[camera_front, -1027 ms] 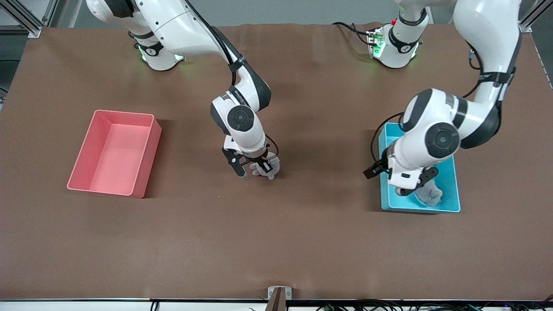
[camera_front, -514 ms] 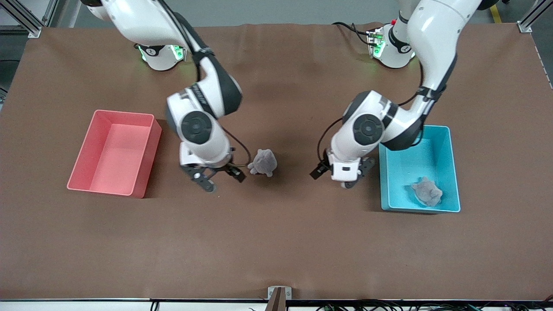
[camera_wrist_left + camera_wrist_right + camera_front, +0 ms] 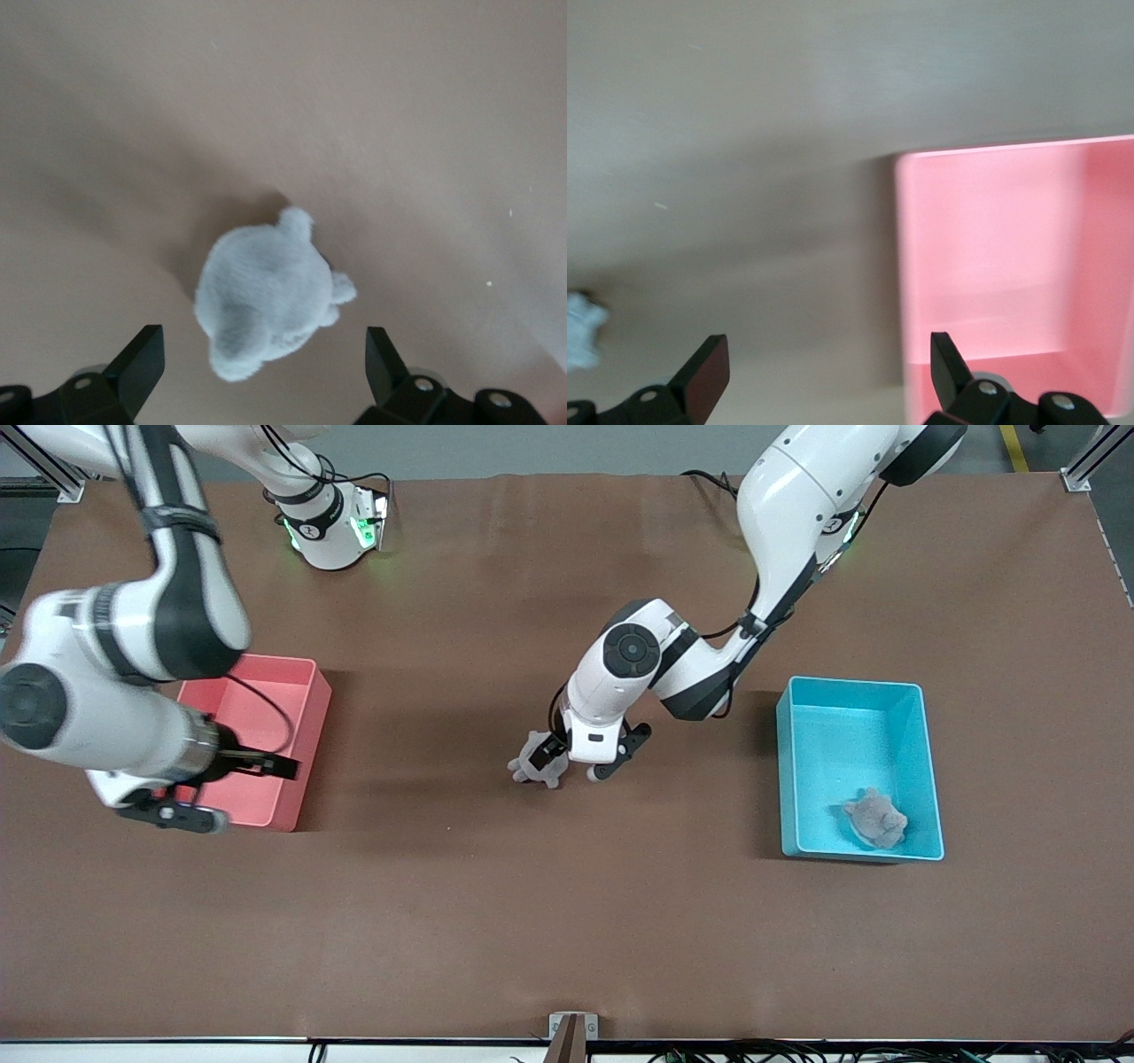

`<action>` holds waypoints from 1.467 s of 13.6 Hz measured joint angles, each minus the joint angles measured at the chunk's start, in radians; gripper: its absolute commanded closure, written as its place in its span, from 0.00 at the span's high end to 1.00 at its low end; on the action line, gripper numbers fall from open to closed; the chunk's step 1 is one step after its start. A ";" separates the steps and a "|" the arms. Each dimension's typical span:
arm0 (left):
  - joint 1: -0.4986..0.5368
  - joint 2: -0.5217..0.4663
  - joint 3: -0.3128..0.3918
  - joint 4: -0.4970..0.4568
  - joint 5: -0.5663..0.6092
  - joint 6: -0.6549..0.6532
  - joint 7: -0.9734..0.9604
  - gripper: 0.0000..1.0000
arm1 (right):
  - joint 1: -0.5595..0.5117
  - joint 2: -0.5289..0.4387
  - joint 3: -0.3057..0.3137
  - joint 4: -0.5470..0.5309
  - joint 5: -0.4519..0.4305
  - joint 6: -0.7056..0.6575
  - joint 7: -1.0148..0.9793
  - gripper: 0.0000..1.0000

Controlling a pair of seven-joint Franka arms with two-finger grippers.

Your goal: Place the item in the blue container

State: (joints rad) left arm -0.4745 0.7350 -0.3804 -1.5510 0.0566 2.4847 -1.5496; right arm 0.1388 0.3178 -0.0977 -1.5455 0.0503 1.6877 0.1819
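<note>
A brown table (image 3: 567, 921) is seen, with the left arm (image 3: 780, 522) reached out from its base toward the table's middle and the right arm (image 3: 133, 646) swung out over the right arm's end. The pink bin (image 3: 257, 717) is placed at the right arm's end of the table, the blue container (image 3: 824, 735) at the left arm's end, the two well apart. The left gripper (image 3: 574, 766) is held low over the middle of the table, its fingers (image 3: 142, 354) spread wide with a grey plush toy (image 3: 534, 759) seen between them on the table, not pinched. The right gripper (image 3: 221, 793) is held over the pink bin's edge that faces the table's middle, its fingers (image 3: 704, 372) spread apart and nothing gripped. A second grey plush toy (image 3: 875, 819) is found lying inside the blue container, in the corner nearer to the front camera.
</note>
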 measured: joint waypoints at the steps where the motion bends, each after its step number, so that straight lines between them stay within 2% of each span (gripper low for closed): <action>1: -0.032 0.013 0.026 0.001 0.000 0.033 0.000 1.00 | -0.051 -0.021 0.000 -0.002 -0.015 -0.029 -0.077 1.00; 3: -0.095 0.041 0.081 0.002 0.000 0.096 0.000 0.97 | -0.124 -0.057 0.000 0.001 -0.043 -0.065 -0.163 1.00; 5: -0.125 0.075 0.105 0.003 0.000 0.153 0.000 0.84 | -0.151 -0.076 0.001 0.030 -0.065 -0.091 -0.176 1.00; 6: -0.129 0.091 0.111 0.003 0.000 0.168 0.000 0.71 | -0.156 -0.076 0.002 0.059 -0.066 -0.094 -0.176 1.00; 7: -0.129 0.103 0.115 0.004 0.001 0.177 0.000 0.47 | -0.159 -0.074 0.002 0.082 -0.066 -0.096 -0.176 1.00; 8: -0.129 0.110 0.119 0.005 0.003 0.183 0.001 0.28 | -0.159 -0.071 0.004 0.097 -0.067 -0.098 -0.176 1.00; 9: -0.129 0.111 0.121 0.006 0.004 0.186 0.001 0.13 | -0.159 -0.070 0.007 0.107 -0.068 -0.099 -0.176 1.00; 10: -0.129 0.111 0.122 0.010 0.005 0.186 0.001 0.04 | -0.159 -0.069 0.010 0.117 -0.069 -0.102 -0.176 1.00; 11: -0.129 0.111 0.123 0.014 0.006 0.185 0.001 0.00 | -0.159 -0.068 0.011 0.124 -0.069 -0.109 -0.175 1.00; 15: -0.120 0.076 0.166 0.038 0.056 0.144 0.007 0.00 | -0.148 -0.068 0.027 0.134 -0.068 -0.180 -0.175 1.00; 17: -0.078 -0.004 0.177 0.050 0.097 0.039 0.052 0.00 | -0.137 -0.070 0.031 0.138 -0.068 -0.204 -0.173 1.00; 20: 0.023 -0.164 0.179 0.038 0.105 -0.131 0.217 0.00 | -0.137 -0.087 0.030 0.135 -0.068 -0.228 -0.173 1.00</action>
State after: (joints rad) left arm -0.4517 0.5708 -0.2013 -1.5126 0.1619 2.3539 -1.3322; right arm 0.0018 0.2305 -0.0674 -1.4104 -0.0181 1.4600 0.0087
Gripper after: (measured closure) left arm 0.789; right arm 0.000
